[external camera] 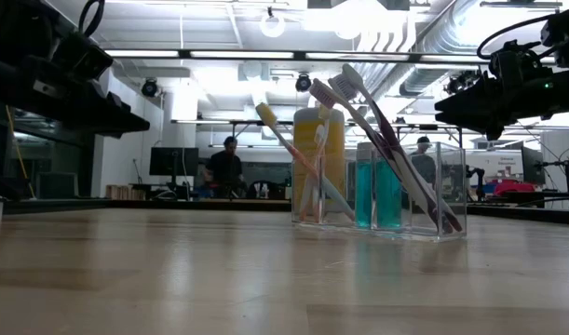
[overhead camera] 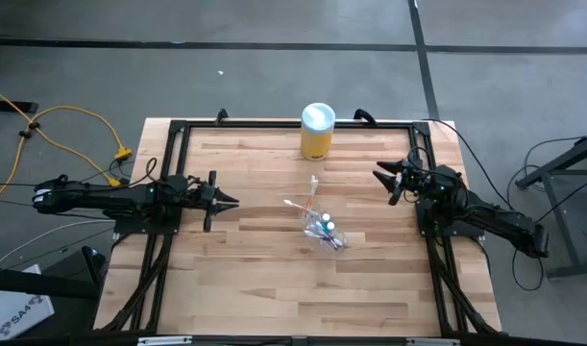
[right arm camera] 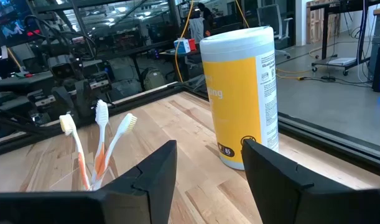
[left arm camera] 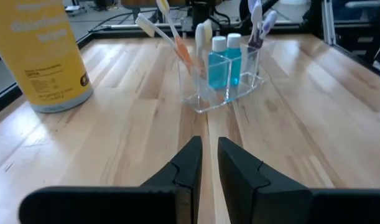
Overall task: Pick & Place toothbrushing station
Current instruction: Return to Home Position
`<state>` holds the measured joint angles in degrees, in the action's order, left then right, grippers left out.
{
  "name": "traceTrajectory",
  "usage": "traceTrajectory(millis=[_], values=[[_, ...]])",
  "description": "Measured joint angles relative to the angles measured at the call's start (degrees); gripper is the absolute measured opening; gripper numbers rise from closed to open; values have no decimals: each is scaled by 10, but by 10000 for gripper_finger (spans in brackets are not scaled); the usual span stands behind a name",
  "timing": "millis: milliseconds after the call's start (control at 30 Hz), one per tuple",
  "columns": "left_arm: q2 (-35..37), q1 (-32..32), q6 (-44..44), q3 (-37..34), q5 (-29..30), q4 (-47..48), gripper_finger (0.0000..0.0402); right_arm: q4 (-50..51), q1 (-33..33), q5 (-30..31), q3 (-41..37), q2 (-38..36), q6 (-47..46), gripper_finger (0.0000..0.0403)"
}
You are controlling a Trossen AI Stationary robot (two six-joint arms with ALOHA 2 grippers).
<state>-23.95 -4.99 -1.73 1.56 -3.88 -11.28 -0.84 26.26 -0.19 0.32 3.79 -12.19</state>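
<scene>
The toothbrushing station (overhead camera: 324, 229) is a clear plastic holder (external camera: 386, 200) standing on its base at mid-table. Pink, orange and purple toothbrushes (left arm camera: 177, 37) lean in its compartments, beside small blue bottles (left arm camera: 226, 59). My left gripper (overhead camera: 233, 202) hovers to the station's left and points level at it (left arm camera: 209, 143). Only a narrow gap shows between its fingers, with nothing in it. My right gripper (overhead camera: 384, 183) hangs open at the table's right (right arm camera: 208, 152), clear of the station.
A yellow canister with a white lid (overhead camera: 317, 132) stands at the table's far edge, behind the station (left arm camera: 43, 56) (right arm camera: 242, 93). A black frame (overhead camera: 274, 125) runs along the far and side edges. Bare wood lies between the station and the near edge (external camera: 265, 279).
</scene>
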Motion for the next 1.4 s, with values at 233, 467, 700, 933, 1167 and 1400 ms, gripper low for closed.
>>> traceTrajectory(millis=[233, 467, 700, 933, 1167, 1400], values=[[12, 0, -16, -1, 0, 11, 47, 0, 0, 0, 0, 0, 0, 174], [84, 0, -25, -1, 1, 65, 47, 0, 0, 0, 0, 0, 0, 174], [161, 5, -25, -2, 13, 118, 47, 0, 0, 0, 0, 0, 0, 174], [176, 4, -39, -9, 15, 114, 47, 0, 0, 0, 0, 0, 0, 174], [220, -2, -47, -11, 27, 114, 47, 0, 0, 0, 0, 0, 0, 174], [226, -2, -39, -11, 36, 113, 47, 0, 0, 0, 0, 0, 0, 174]])
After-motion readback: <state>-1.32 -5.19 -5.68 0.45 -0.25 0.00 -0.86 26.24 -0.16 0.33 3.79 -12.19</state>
